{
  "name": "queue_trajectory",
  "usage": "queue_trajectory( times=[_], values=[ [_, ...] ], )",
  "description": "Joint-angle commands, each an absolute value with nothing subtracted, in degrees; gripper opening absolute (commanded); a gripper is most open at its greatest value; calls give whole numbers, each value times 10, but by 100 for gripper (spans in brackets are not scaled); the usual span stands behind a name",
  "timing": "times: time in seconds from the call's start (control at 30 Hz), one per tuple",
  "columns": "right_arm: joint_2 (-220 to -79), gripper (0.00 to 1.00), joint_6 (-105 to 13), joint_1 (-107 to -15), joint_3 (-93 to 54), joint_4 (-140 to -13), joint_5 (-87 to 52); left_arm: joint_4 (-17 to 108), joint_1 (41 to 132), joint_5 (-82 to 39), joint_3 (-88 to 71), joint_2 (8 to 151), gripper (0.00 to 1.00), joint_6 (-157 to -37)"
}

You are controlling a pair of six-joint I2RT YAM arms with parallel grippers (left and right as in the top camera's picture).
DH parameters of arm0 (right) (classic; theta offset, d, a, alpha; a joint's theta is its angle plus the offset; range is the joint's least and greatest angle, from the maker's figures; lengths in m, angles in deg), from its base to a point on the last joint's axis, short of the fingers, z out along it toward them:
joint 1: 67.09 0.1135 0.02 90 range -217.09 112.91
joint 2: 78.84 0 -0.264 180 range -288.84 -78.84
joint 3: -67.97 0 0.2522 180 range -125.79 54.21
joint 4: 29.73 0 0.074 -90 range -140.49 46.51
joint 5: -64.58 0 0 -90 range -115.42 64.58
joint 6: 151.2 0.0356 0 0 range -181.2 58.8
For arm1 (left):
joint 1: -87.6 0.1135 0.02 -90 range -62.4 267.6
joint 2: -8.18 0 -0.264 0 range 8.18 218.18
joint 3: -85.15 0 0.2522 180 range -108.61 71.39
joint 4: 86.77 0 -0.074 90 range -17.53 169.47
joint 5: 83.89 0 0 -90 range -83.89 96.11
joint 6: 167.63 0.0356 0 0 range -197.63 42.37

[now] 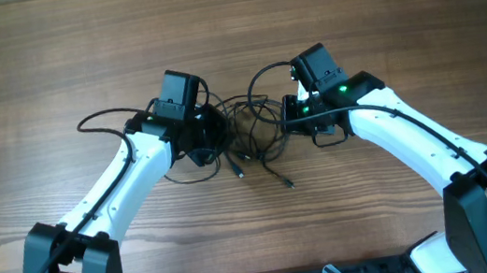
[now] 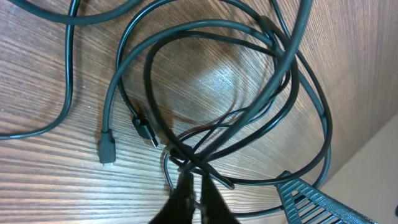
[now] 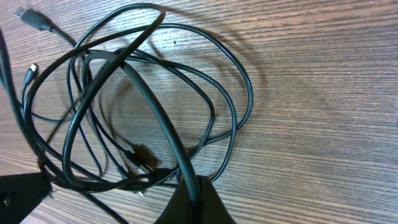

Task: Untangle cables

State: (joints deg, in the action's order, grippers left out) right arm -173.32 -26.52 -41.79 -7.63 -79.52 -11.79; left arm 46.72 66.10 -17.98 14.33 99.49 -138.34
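Black cables (image 1: 256, 127), plug ends (image 1: 241, 173) toward the near side

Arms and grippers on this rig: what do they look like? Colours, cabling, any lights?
White link shells on left arm and right arm, with black joints and bases and a black cable along each. Near the right wrist, green lights glow. Dark, tapering fingers on left gripper and right gripper.
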Motion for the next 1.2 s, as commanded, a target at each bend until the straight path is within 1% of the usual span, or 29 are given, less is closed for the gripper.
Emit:
queue_trajectory(
  times=[0.0,0.07,0.13,0.23,0.37,0.43,0.47,0.5,0.53,0.57,0.6,0.67,0.73,0.8,0.87,0.93,1.0,1.03,1.1,1.17],
  values=[
    [-1732,4,-266,-419,-72,-797,-126,463,657,-183,143,1001,4,-1385],
    [-1732,4,-266,-419,-72,-798,-126,458,667,-185,143,999,4,-1381],
    [-1732,4,-266,-419,-72,-800,-126,458,700,-223,143,984,4,-1346],
    [-1732,4,-265,-419,-72,-804,-126,458,798,-325,143,948,4,-1298],
    [-1732,4,-265,-419,-72,-804,-126,458,961,-512,143,936,4,-1257],
    [-1732,4,-265,-419,-72,-803,-126,442,999,-528,143,936,4,-1239],
    [-1732,4,-265,-419,-72,-802,-126,430,997,-522,143,937,5,-1225],
    [-1732,4,-265,-419,-72,-802,-126,420,990,-508,143,937,13,-1215],
    [-1732,4,-265,-419,-72,-802,-126,408,977,-482,143,937,25,-1213],
    [-1732,4,-265,-419,-72,-802,-126,398,955,-450,143,937,34,-1213],
    [-1732,4,-265,-419,-72,-802,-126,398,920,-410,143,937,42,-1213],
    [-1732,4,-265,-419,-72,-803,-126,404,839,-325,143,937,43,-1218],
    [-1732,4,-265,-419,-72,-802,-126,414,777,-253,143,937,44,-1238],
    [-1732,4,-265,-419,-72,-802,-126,435,724,-208,143,946,45,-1264],
    [-1732,4,-265,-419,-72,-804,-125,461,674,-178,143,965,44,-1303],
    [-1732,4,-265,-419,-72,-804,-125,473,648,-164,143,979,43,-1327],
    [-1732,4,-265,-419,-72,-804,-126,503,613,-154,143,1016,33,-1354],
    [-1732,4,-265,-419,-72,-804,-126,506,611,-152,143,1022,31,-1356],
    [-1732,4,-265,-419,-72,-804,-126,506,610,-152,143,1029,22,-1355],
    [-1732,4,-265,-419,-72,-804,-126,508,614,-152,143,1029,8,-1355]
  ],
)
